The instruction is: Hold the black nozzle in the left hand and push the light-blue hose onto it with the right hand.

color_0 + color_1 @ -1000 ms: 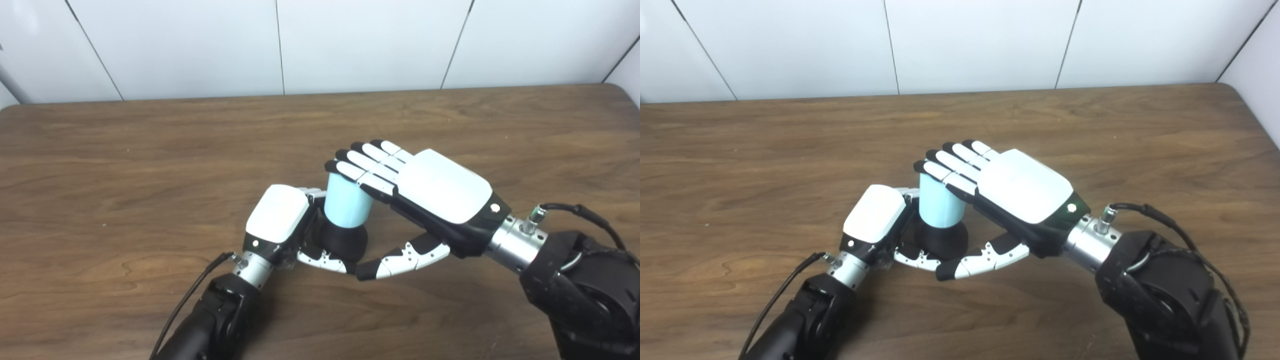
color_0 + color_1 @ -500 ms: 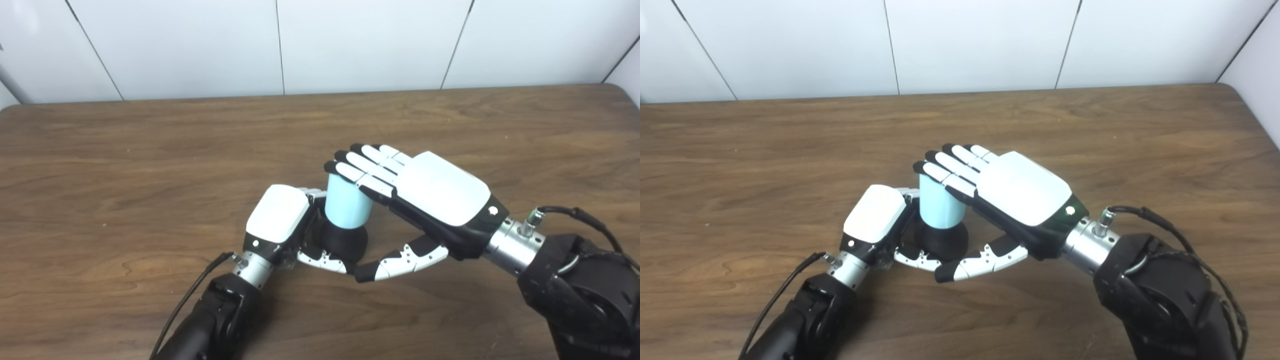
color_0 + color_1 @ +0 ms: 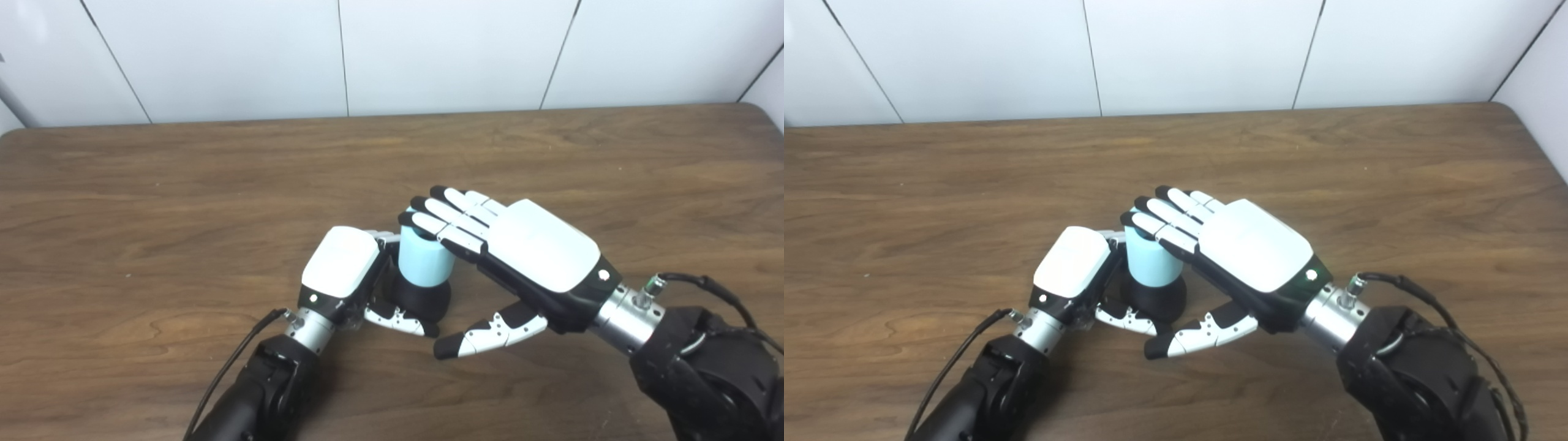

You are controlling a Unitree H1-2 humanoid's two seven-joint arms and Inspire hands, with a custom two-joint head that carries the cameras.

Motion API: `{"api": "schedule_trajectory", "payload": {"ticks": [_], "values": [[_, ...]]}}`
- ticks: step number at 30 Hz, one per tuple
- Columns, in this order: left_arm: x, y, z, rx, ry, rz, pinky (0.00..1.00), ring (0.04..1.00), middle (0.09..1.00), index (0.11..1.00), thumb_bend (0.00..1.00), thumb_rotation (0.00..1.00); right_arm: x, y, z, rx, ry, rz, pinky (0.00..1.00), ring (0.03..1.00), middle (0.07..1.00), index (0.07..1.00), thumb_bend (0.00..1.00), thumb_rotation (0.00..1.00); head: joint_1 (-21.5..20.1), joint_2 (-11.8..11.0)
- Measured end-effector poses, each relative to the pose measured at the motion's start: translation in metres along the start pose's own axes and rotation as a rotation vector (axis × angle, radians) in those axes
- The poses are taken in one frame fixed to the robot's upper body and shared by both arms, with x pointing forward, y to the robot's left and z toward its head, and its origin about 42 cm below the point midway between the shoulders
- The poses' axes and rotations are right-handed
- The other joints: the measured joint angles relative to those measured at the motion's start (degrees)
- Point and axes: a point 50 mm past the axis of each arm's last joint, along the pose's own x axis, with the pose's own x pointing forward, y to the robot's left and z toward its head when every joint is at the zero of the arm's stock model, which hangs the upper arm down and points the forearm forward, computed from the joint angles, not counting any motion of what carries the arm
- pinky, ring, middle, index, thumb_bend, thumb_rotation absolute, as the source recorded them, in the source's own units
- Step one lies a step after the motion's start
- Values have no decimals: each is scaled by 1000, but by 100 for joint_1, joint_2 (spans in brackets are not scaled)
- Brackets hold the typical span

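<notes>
Black nozzle point(image 3: 421, 300) is held by left robot hand point(image 3: 340, 264); light-blue hose point(image 3: 422, 262) is pressed only by flat fingers of open right robot hand point(image 3: 531, 246), so an off-axis push could tip it.

The counter point(image 3: 184, 184) is showing brown wood grain with a soft, low sheen. The light-blue hose point(image 3: 422, 263) is looking smooth and matt, like plastic; the black nozzle point(image 3: 425, 301) is looking matt. Both the left hand point(image 3: 343, 263) and the right hand point(image 3: 533, 245) are wearing glossy white plastic shells, with bright metal at the wrists.
</notes>
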Motion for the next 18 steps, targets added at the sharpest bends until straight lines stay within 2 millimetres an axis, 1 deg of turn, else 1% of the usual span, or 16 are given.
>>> {"api": "schedule_trajectory", "payload": {"ticks": [8,11,14,18], "values": [[0,0,0,0,-1,-2,394,525,518,473,475,0,-3,4,1,9,6,5,974,1000,977,948,577,1000,-9,0],[0,0,0,1,-1,-2,395,531,521,473,475,0,-4,4,2,9,9,4,972,1000,976,950,577,1000,0,9],[0,1,0,1,-1,-2,395,535,525,445,473,0,-4,5,2,10,10,1,970,1000,972,948,576,992,0,9],[0,1,0,1,-2,-2,402,535,527,462,474,0,-5,5,2,13,11,-3,972,1000,968,940,572,965,-9,17]]}}
